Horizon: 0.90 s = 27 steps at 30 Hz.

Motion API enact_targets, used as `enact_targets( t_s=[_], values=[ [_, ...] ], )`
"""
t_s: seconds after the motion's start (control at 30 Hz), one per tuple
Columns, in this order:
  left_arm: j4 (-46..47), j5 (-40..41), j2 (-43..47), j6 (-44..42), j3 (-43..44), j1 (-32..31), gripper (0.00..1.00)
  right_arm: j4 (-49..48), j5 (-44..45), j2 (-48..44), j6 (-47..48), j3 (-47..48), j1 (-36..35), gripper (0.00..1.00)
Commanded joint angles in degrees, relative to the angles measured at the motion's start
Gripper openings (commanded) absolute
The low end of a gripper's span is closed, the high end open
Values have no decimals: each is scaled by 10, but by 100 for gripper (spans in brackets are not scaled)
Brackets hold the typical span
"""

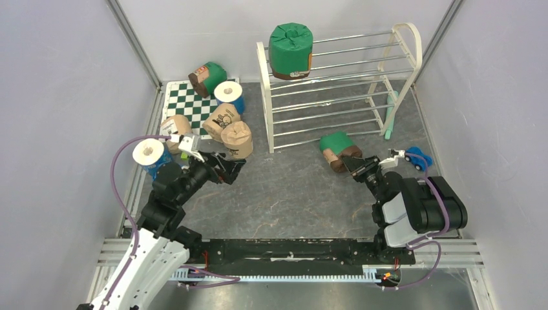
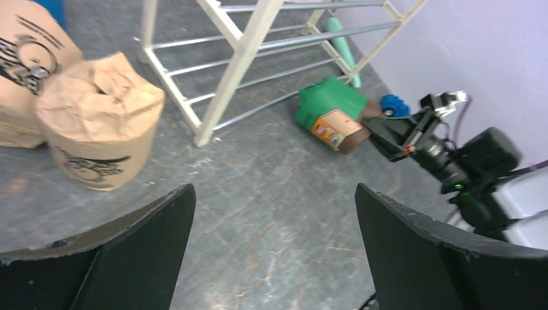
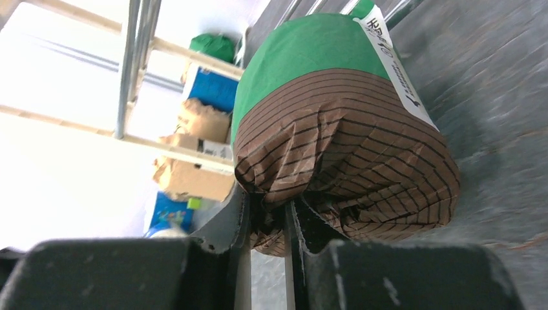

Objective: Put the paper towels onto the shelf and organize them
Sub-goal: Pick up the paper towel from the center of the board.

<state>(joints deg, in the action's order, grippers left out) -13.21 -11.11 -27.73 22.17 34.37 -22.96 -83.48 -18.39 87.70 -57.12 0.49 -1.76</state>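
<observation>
Right gripper (image 3: pixel 267 216) pinches the brown wrapped end of the green roll (image 3: pixel 310 77) lying straight ahead of it. Left gripper (image 2: pixel 274 206) hangs spread wide.

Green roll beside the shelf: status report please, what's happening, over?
Right gripper shut on the lying green roll, brown end. Left gripper open, empty. Nothing between roll and shelf.

Grey mottled table (image 1: pixel 291 194) bearing a shelf (image 1: pixel 265 97) and loose rolls.
Just before the shelf a green roll (image 1: pixel 336 145) lies sideways; near its front right foot, a blue toy car (image 1: pixel 419 158); left of it, a chessboard mat (image 1: pixel 184 106) and tan rolls (image 1: pixel 236 139).
</observation>
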Motion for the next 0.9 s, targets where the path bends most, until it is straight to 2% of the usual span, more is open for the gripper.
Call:
enact_targets(
  t_s=[0.0,0.17,0.43,0.6,0.87],
  values=[
    [93,-54,-25,148,-30,-1,100,-282,-74,-30,-69,-39,-24,6],
    [138,-89,-74,205,-36,-1,100,-286,-102,-103,-78,-37,-89,6],
    [278,-121,-135,334,-72,-9,100,-258,-83,-194,-62,-20,-199,7],
    [285,-116,-169,314,-51,-40,100,-238,-91,-208,-42,30,-263,7],
    [300,-137,-189,264,-15,-78,100,-242,-97,-194,-37,72,-318,8]
  ],
)
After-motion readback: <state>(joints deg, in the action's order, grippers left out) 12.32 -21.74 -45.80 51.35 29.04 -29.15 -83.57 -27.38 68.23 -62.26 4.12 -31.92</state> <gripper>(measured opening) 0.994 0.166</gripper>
